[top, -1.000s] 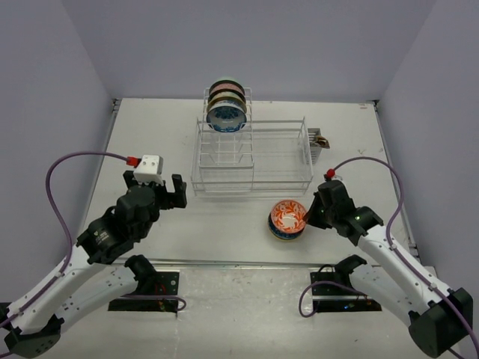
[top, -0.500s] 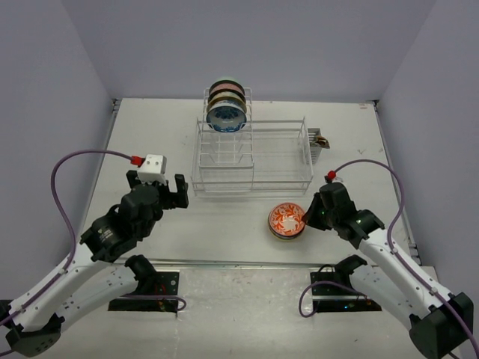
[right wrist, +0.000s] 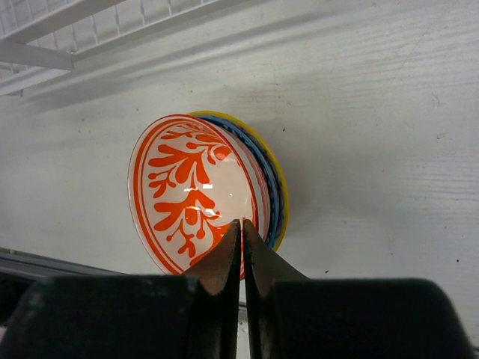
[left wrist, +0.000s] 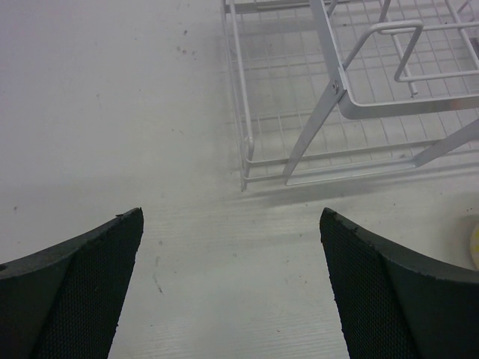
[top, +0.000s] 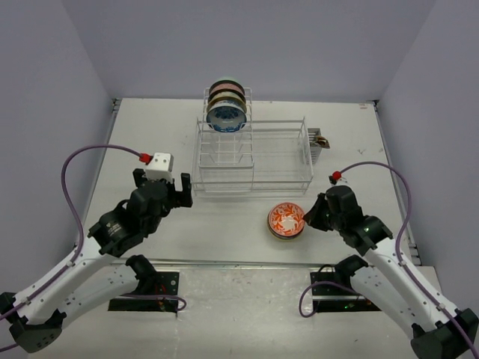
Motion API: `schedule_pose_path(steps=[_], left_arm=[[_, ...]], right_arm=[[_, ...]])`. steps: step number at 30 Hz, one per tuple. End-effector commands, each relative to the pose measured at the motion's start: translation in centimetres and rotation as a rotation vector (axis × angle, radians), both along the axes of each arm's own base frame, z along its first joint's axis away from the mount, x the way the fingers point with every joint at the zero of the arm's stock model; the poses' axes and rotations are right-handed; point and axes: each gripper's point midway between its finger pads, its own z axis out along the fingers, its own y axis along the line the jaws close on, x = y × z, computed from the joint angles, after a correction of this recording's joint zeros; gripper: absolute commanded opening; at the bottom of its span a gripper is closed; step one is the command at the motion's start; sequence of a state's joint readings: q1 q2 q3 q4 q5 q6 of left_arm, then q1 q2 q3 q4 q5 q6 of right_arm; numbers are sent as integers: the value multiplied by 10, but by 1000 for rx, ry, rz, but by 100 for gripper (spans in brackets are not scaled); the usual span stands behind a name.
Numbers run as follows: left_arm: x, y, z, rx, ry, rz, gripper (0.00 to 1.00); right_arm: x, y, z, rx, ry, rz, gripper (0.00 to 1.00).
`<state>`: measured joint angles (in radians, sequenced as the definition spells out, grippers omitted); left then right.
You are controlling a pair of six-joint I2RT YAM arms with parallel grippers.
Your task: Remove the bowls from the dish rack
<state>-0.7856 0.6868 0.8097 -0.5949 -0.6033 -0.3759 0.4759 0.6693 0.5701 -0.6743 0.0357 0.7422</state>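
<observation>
A red-orange bowl (top: pixel 287 218) lies on top of a stack of bowls with blue and yellow rims (right wrist: pixel 275 191) on the table in front of the dish rack (top: pixel 251 187). My right gripper (top: pixel 310 218) is shut on the near rim of the red-orange bowl (right wrist: pixel 191 191), its fingertips (right wrist: pixel 232 232) pinching it. Four bowls stand upright in the rack's back slots, a blue-white floral one (top: pixel 226 118) at the front. My left gripper (top: pixel 174 193) is open and empty, raised over the table by the rack's front left corner (left wrist: pixel 245 153).
A small brown and grey object (top: pixel 320 140) sits against the rack's right side. The rack's wide front section holds no bowls. A yellow bowl rim (left wrist: pixel 474 241) shows at the right edge of the left wrist view.
The right gripper has risen slightly, still shut on the red-orange bowl's rim. The left arm has moved down slightly by the rack's front left corner.
</observation>
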Motion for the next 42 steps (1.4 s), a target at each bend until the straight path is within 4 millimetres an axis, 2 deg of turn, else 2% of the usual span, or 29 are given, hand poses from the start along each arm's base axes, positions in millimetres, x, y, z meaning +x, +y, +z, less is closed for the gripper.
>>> schedule_pose_path(steps=[1, 6, 11, 16, 19, 20, 21, 23, 24, 25, 26, 27, 29, 32, 33, 34, 38, 42], left_arm=[[3, -5, 27, -86, -59, 3, 100], [4, -10, 29, -102, -56, -11, 100], [6, -19, 35, -133, -54, -31, 100], [12, -32, 57, -187, -82, -54, 100], [19, -38, 80, -226, -114, -49, 100], [22, -40, 87, -231, -126, -45, 100], [24, -40, 102, -233, -155, -49, 100], [36, -48, 110, -198, -160, -50, 100], [40, -49, 130, -183, -194, -55, 100], [49, -57, 123, -129, -153, -56, 100], [54, -60, 127, -105, -146, -56, 100], [65, -65, 142, -68, -156, -51, 100], [74, -66, 149, 1, -151, -35, 100], [93, -68, 165, 116, -180, -8, 100], [102, -73, 160, 178, -168, -21, 100], [105, -76, 172, 181, -188, -29, 100], [121, -101, 170, 309, -220, -163, 98], [139, -124, 150, 420, -190, -247, 93]], right_arm=[[6, 2, 2, -2, 9, -13, 1], [6, 1, -11, -23, 46, -21, 0], [8, 0, -11, -27, 40, -27, 0], [8, 1, -9, -26, 38, -21, 0], [9, 4, -3, -13, 28, -6, 0], [9, 5, 1, -7, 19, 0, 0], [11, 7, 13, 13, -15, 11, 0], [10, 10, 29, 32, -57, 40, 2], [11, 11, 45, 47, -97, 44, 4], [8, 8, 57, 49, -129, 49, 12], [9, 1, 64, 31, -153, 25, 16], [5, -5, 76, 14, -167, 20, 19], [4, -15, 91, -12, -204, -6, 25], [-3, -19, 113, -7, -246, 4, 33], [-5, -21, 119, -8, -260, 9, 36], [-7, -23, 123, -7, -273, 6, 38], [-11, -31, 132, -27, -300, -9, 43], [-16, -34, 136, -32, -317, 2, 45]])
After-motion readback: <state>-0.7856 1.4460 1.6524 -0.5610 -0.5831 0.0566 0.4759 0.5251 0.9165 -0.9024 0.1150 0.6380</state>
